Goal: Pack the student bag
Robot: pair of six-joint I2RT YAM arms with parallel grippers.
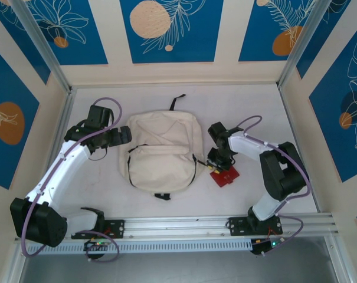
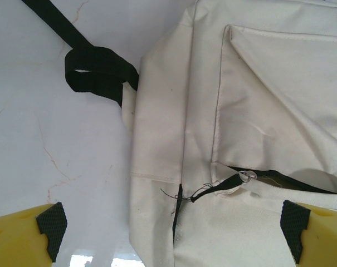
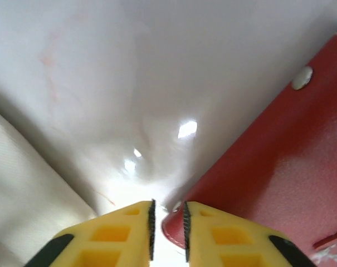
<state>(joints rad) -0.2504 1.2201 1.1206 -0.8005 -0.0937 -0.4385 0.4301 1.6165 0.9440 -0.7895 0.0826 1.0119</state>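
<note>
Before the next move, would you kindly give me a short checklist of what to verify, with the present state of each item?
1. Left pincer open wide: ok.
2. Left pincer straddling the edge of the student bag, with the zip pull just ahead: ok.
3. Bag's zip open enough for packing: cannot tell.
4. Right pincer at the corner of the red case: ok.
5. Right pincer firmly gripping the red case: cannot tell; the jaws stand nearly closed at that corner.
6. Red case inside the bag: not ok; it lies on the table beside it.
</note>
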